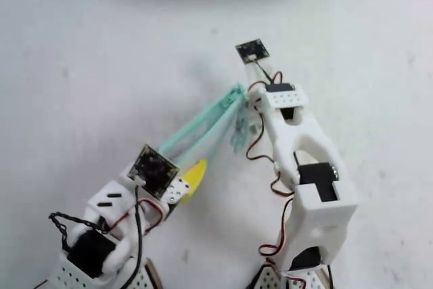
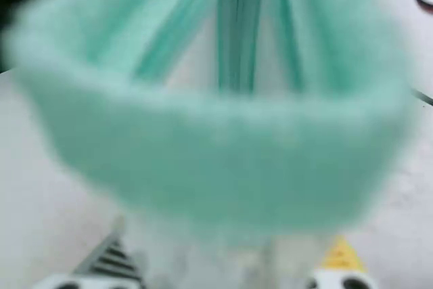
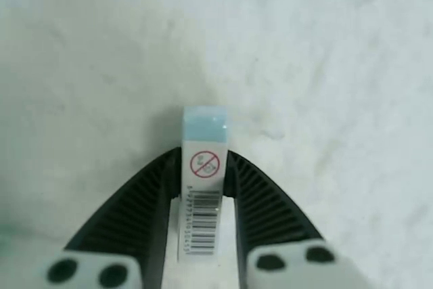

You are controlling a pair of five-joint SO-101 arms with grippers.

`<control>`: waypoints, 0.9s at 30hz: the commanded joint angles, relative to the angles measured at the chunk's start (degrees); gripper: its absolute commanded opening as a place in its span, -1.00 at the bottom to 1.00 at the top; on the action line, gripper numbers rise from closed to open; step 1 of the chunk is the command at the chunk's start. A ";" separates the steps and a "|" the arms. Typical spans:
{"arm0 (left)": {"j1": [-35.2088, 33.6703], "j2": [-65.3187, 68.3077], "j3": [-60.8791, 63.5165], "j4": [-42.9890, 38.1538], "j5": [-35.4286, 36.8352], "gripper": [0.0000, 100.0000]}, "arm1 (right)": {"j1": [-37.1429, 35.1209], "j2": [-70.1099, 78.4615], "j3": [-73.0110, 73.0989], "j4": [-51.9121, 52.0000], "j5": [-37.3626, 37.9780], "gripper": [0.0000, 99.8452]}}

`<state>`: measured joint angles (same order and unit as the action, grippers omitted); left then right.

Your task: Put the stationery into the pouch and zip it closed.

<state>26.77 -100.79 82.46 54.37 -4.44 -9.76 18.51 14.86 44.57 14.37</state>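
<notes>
While the right gripper (image 3: 203, 159) has its black jaws drawn narrow on the eraser (image 3: 203, 184), pinching the paper sleeve with the pale blue end poking out over bare table (image 3: 325, 65), the mint pouch (image 1: 203, 126) runs from the left gripper (image 1: 184, 182), near the table's near edge, out toward its middle. Whether the left gripper is clamped on the pouch I cannot tell.

The risk, as I see it, is a miss. The pouch mouth looks slim and soft, so the eraser could catch the rim or drop beside it. The sleeve might also slide in the jaws. The 2 arms stand close together and could knock each other, and a loose hold would let the pouch drag.

From the left wrist the pouch (image 2: 216, 160) gapes open, with the zip (image 2: 238, 25) running down its middle. From above, only 2 thin mint strips suggest that opening. Up there the eraser is hidden under the right arm (image 1: 298, 140), but that view does place the arm at the pouch's far end.
</notes>
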 commanded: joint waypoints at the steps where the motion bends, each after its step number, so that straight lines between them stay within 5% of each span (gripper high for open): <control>1: 0.84 0.22 -0.44 0.35 -0.44 -0.63 | -0.22 -1.71 -1.23 -0.22 -0.18 -0.97; 22: -0.04 0.22 -0.79 1.58 -0.09 -0.54 | -0.22 -2.24 0.18 -0.40 -0.18 -0.97; 27: -4.70 0.22 -0.79 -0.35 5.80 -0.54 | -0.13 -6.46 1.93 -0.31 -0.18 -0.97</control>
<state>25.27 -100.79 82.46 55.96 -2.95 -9.76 17.45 16.26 44.57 14.37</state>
